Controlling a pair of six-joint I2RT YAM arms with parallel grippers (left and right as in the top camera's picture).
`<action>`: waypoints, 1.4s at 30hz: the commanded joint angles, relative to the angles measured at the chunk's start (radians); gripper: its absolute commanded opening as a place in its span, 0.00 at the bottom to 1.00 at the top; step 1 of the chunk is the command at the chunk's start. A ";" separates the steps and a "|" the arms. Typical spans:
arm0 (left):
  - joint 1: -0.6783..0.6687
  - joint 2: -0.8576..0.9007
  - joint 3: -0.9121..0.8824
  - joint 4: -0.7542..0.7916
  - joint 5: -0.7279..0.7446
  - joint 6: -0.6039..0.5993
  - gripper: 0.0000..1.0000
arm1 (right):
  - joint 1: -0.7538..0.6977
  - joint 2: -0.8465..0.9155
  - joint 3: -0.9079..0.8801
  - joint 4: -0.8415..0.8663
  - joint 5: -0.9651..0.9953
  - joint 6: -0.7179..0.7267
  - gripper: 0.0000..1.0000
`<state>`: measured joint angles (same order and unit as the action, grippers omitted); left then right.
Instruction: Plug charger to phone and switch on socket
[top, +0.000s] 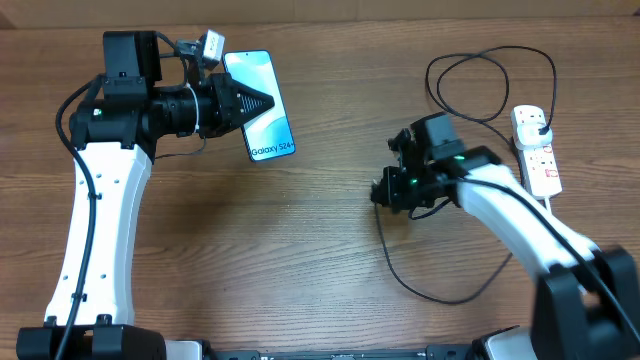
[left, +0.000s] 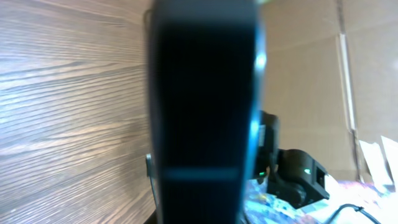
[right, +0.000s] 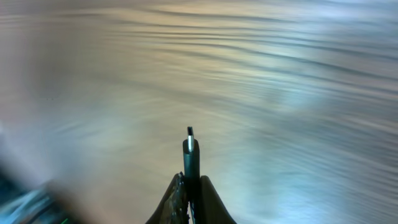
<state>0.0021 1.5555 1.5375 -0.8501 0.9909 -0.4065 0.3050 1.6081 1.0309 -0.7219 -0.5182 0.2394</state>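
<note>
Left tool (top: 265, 103): closed on the phone (top: 272, 137), gripping it from the 9 o'clock side, jaws across the upper half of the screen. The phone is held at about 11 o'clock above the surface (top: 300, 250). Its blue screen faces up and its long axis is tilted, with the lower end toward 5 o'clock. In the left wrist view the phone fills the centre as a dark slab. It is lifted clear of the surface.

Right tool (top: 383, 190): closed on the charger (top: 440, 297) at its connector end. The right wrist view shows the small connector tip (right: 190, 144) standing out just beyond the pinched fingertips, over bare wood. This tool lies right of centre, well apart from the phone, and points toward 9 o'clock.

From the right tool the charger's cable drops toward 6 o'clock and curves around toward 3 o'clock. A further loop lies near 1 o'clock. Its black plug (top: 541, 124) is seated in the upper end of the power strip (top: 541, 168).

Power strip: white, lying lengthwise at about 2 o'clock near the right edge, just beside the right arm. The position of its switches cannot be read.
</note>
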 joint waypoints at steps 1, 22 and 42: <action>0.007 -0.067 0.002 0.021 0.135 0.046 0.04 | -0.009 -0.097 0.005 0.005 -0.420 -0.176 0.04; -0.019 -0.182 0.002 0.038 0.237 -0.003 0.04 | 0.036 -0.116 0.007 0.064 -1.051 -0.423 0.04; -0.134 -0.182 0.002 0.213 0.143 -0.171 0.04 | 0.036 -0.116 0.144 0.127 -1.051 -0.284 0.04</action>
<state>-0.1295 1.3968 1.5372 -0.6495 1.1343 -0.5518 0.3386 1.4971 1.1290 -0.6014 -1.5364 -0.0704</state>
